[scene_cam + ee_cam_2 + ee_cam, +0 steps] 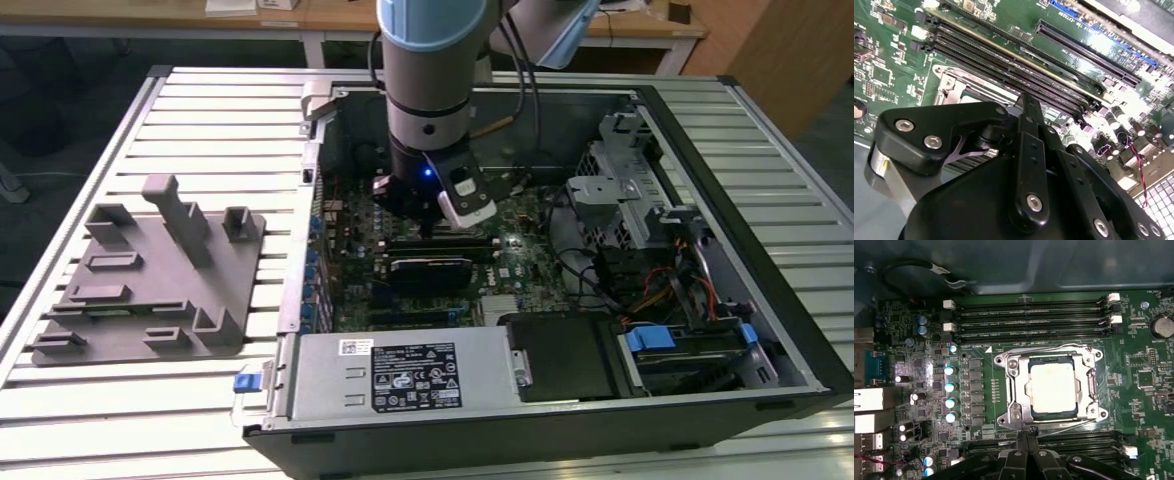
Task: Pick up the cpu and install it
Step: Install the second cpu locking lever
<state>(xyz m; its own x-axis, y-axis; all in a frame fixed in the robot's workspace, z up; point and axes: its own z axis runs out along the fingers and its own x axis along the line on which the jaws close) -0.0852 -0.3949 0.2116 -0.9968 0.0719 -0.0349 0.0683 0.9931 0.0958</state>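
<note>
**The chip sits in its socket while the arm hangs over the board**

In the exterior view, a slatted metal table (200, 100) is seen, with wooden desks behind it. An open computer case (747, 200) lies flat on the table. A grey fixture tray (147, 285) lies beside the case, toward the exterior view's left. The arm (427, 70) is pointed straight down into the case, over the green board (501, 255). Its black pincer (430, 225) is held low, just above the board. A silver box with a black label (400, 375) is set at the near edge of the case.

In the second wrist view, the pincer (1026, 107) is seen from close behind. Its black links are drawn in to the middle and its fingers are pressed together, with nothing between them. Long black slots (1019, 70) are seen past it on the board.

In the first wrist view, the cpu (1053, 386) is seen lying flat inside the silver socket frame (1014, 390) in the middle of the board. The pincer tip (1026, 432) is seen at the edge of the frame, apart from the cpu. Memory slots (1029, 320) run along the far side of the socket. Small silver cans (950, 395) stand in a row beside it.
</note>
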